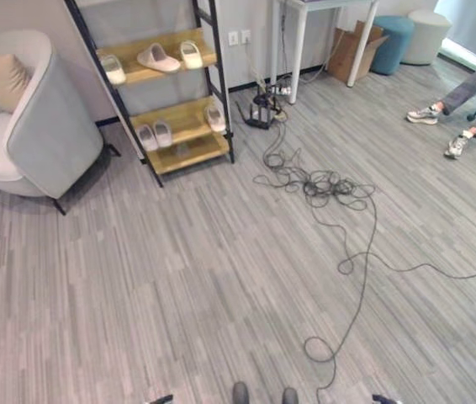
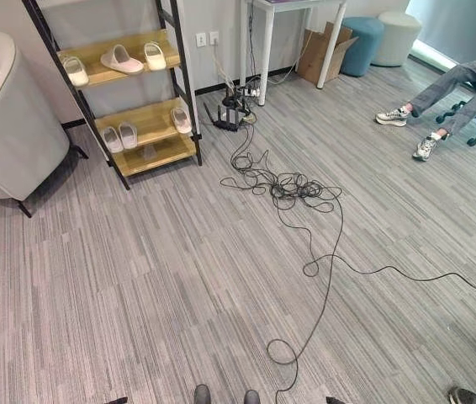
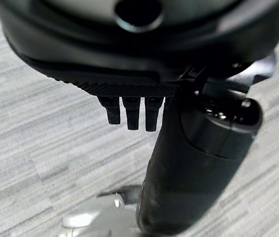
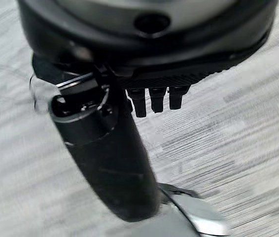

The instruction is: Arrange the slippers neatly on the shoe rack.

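Far off: slippers (image 1: 159, 57) on shoe rack (image 1: 179, 118) | left hand (image 3: 129, 64) fingers (image 3: 132, 112) straight, empty

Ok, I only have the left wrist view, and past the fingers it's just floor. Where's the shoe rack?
Observer: The shoe rack stands far ahead, to the robot's left, against the wall beside a grey armchair.
Operator: Any slippers on it?
Observer: Yes, three on the upper shelf and three on the lower shelf.
Operator: And the right hand, is it carrying one?
Observer: No, the right hand hangs over the floor with straight fingers, holding nothing.
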You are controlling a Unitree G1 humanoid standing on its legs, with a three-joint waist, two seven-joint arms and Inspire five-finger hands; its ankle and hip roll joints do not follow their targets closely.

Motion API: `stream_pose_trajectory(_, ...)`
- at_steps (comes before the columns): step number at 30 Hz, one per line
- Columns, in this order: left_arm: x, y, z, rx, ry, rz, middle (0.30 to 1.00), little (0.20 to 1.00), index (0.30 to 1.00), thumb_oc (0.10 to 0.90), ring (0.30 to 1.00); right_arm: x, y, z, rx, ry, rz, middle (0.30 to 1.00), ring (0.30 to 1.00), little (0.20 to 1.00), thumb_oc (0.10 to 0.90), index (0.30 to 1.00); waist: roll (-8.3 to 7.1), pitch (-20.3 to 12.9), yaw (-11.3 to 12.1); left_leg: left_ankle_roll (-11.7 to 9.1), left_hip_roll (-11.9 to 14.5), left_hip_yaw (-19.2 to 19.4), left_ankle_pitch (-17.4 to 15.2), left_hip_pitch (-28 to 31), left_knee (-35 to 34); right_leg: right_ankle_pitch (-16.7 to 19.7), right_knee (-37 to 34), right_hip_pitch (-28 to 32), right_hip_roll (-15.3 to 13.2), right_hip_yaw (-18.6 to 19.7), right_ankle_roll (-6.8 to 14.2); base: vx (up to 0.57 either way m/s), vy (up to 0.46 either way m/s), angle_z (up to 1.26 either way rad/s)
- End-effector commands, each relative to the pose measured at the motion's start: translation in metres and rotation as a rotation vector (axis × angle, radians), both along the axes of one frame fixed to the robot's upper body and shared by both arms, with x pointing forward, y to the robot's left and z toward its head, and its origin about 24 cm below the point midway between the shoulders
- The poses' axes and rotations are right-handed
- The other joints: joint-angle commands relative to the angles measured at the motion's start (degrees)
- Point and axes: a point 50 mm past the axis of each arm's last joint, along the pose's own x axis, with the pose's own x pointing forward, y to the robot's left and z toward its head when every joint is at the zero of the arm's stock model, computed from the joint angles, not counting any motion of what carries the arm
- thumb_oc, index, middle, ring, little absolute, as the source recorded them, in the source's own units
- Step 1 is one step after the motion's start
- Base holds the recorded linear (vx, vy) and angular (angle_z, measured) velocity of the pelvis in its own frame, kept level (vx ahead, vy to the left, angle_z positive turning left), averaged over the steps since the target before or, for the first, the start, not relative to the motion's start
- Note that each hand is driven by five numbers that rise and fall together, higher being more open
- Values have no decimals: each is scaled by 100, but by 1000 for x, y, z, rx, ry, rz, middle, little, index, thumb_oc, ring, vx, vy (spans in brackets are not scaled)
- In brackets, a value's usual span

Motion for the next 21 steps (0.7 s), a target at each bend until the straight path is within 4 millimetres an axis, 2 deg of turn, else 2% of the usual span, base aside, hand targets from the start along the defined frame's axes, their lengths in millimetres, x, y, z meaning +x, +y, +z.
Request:
stream_pose_trajectory(1,43,-12,10,3,-146,-68,900,900,900,800,900,31,-28,23,-174,-159,73,900,900,900,800,900,-36,397,129,-398,988,173,57,-805,2430,-647,848,-127,-218,167,159,6,-198,-2)
stream_pose_trajectory(2,43,-12,10,3,-146,-68,900,900,900,800,900,31,-28,23,-174,-159,73,900,900,900,800,900,-18,381,115,-405,1006,143,37,-862,2488,-649,856,-151,-198,149,152,81,-180,18)
stream_pose_trajectory(3,45,-16,11,-2,-163,-70,900,900,900,800,900,27,-27,21,-162,-147,53,900,900,900,800,900,-101,458,138,-310,1057,271,119,-1086,2987,-718,864,-56,-206,111,81,134,-156,39)
stream_pose_trajectory(4,45,-18,11,-3,-164,-82,900,900,900,800,900,21,-27,18,-162,-115,50,900,900,900,800,900,-140,522,160,-248,1050,342,-2,-1301,3296,-796,912,-18,-204,74,49,197,-172,34)
stream_pose_trajectory(5,44,-19,10,-5,-162,-88,900,900,900,800,900,17,-27,16,-167,-88,57,900,900,900,800,900,-153,571,210,-216,963,423,-136,-1510,3362,-874,946,30,-213,60,41,366,-68,31)
stream_pose_trajectory(6,30,-23,5,-15,-105,-96,900,900,900,800,900,18,-23,14,-159,-73,77,900,900,900,800,900,-154,586,375,-148,701,531,-431,-1855,2957,-1009,891,206,-216,93,85,446,15,19)
stream_pose_trajectory(7,20,-23,1,-13,-61,-100,900,900,900,800,900,20,-23,14,-152,-76,75,900,900,900,800,900,-144,555,495,-151,614,550,-313,-1932,2540,-1048,823,333,-189,138,121,385,32,18)
stream_pose_trajectory(8,20,-23,1,-13,-61,-100,900,900,900,800,900,21,-23,15,-152,-76,75,900,900,900,800,900,-149,547,498,-151,609,556,-290,-1929,2509,-1039,818,322,-193,141,120,459,86,0)
stream_pose_trajectory(9,1,-25,-5,-12,25,-119,900,900,900,800,900,22,-22,14,-144,-76,79,900,900,900,800,900,-63,451,664,-225,550,525,144,-2011,1591,-1116,695,573,-51,202,159,488,92,-22)
stream_pose_trajectory(11,-15,-21,-9,4,100,-119,900,900,900,800,900,23,-19,13,-137,-72,92,900,900,900,800,900,-133,419,831,-269,427,593,282,-2111,654,-1286,545,934,-44,279,217,704,130,-39)
stream_pose_trajectory(12,-31,-14,-10,17,155,-83,900,900,900,800,900,22,-12,11,-119,-64,113,900,900,900,800,900,-170,280,917,-216,395,601,353,-2058,313,-1383,559,1104,4,421,268,572,113,-44)
stream_pose_trajectory(13,-31,-14,-10,17,155,-83,900,900,900,800,900,22,-12,11,-119,-63,113,900,900,900,800,900,-184,291,925,-214,383,617,362,-2026,285,-1391,562,1117,-12,428,271,776,180,-53)
stream_pose_trajectory(14,-40,-6,-9,43,186,-67,900,900,900,800,900,14,-6,6,-96,-25,113,900,900,900,800,900,-280,160,959,-130,309,500,652,-2040,535,-1392,732,1169,-41,549,328,557,144,-60)
stream_pose_trajectory(15,-38,-4,-9,59,185,-77,900,900,900,800,900,9,-7,4,-93,-9,104,900,900,900,800,900,-353,126,966,-93,259,516,631,-2123,736,-1342,826,1168,-98,559,389,553,144,-53)
stream_pose_trajectory(16,-38,-4,-9,59,185,-77,900,900,900,800,900,9,-7,4,-93,-9,104,900,900,900,800,900,-354,125,966,-93,259,516,630,-2125,738,-1343,826,1166,-99,559,389,363,126,-41)
stream_pose_trajectory(17,-34,-1,-8,71,179,-88,900,900,900,800,900,10,-7,4,-98,-6,111,900,900,900,800,900,-454,59,999,-43,193,520,518,-2127,912,-1175,976,1136,-186,598,519,468,180,-34)
stream_pose_trajectory(18,-17,3,-4,99,130,-116,900,900,900,800,900,15,-6,6,-112,-18,135,900,900,900,800,900,-592,24,999,113,94,544,214,-2014,1122,-454,1820,867,-364,631,870,463,180,-28)
stream_pose_trajectory(19,-17,3,-4,98,130,-116,900,900,900,800,900,15,-7,6,-112,-18,135,900,900,900,800,900,-575,9,1010,110,117,545,221,-2031,1121,-438,1817,845,-345,644,866,547,267,-11)
stream_pose_trajectory(20,7,2,0,108,51,-143,900,900,900,800,900,25,-10,9,-125,-37,141,900,900,900,800,900,-586,77,971,305,26,535,-109,-1759,1241,715,2898,447,-607,552,1286,416,232,-10)
stream_pose_trajectory(21,20,0,3,109,13,-158,900,900,900,800,900,29,-11,11,-125,-53,134,900,900,900,800,900,-489,93,928,391,40,497,-222,-1575,1249,939,3384,244,-670,446,1220,588,311,-12)
